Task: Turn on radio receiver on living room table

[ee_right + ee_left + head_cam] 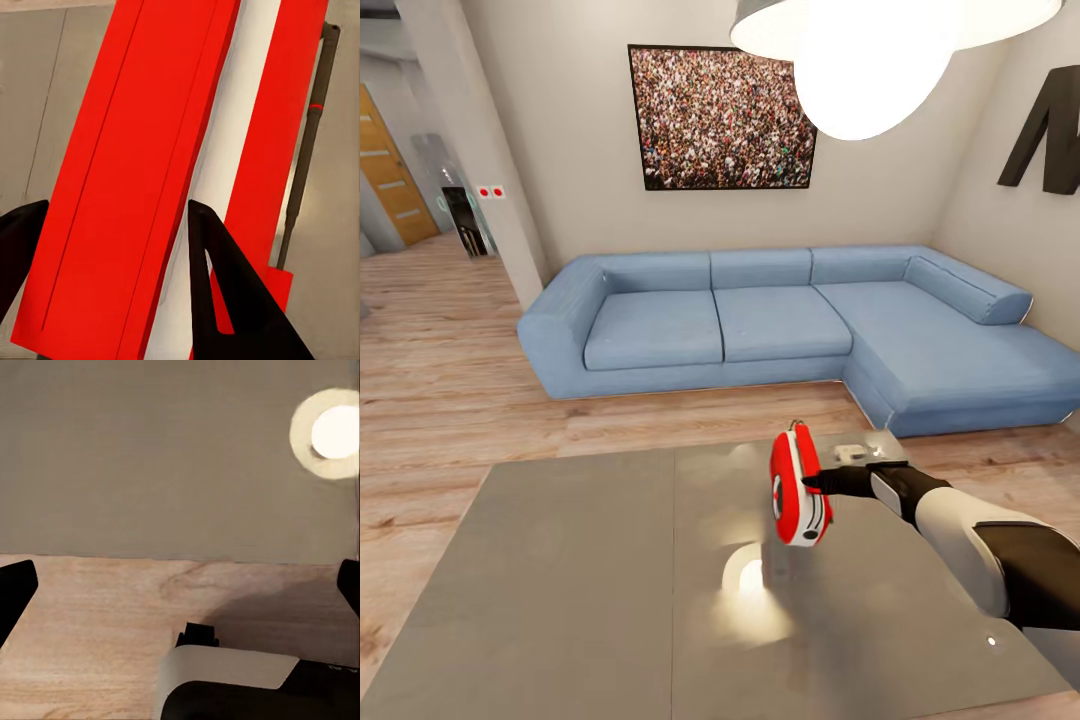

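A: What is the right gripper [112, 247] doing?

B: Its two dark fingers [217, 277] are clamped on the radio receiver [798, 490], one on each side of the red body, with the white side band running just past one finger. In the head view the radio is lifted clear of the table [560, 570], standing on edge, its thin handle [307, 142] on the far side from the fingers.

A: And the left gripper [180, 585]?

B: Its jaws are apart; a fingertip [15, 589] shows at each edge of its view, and between them lie wood floor [97, 615] and the grey tabletop edge.

A: What lies beyond the held radio?

B: A bright lamp reflection [750, 580] on the tabletop below it, a small pale object [852, 452] near the far table edge, then the blue sofa [760, 320], and the crowd picture [720, 118] on the wall.
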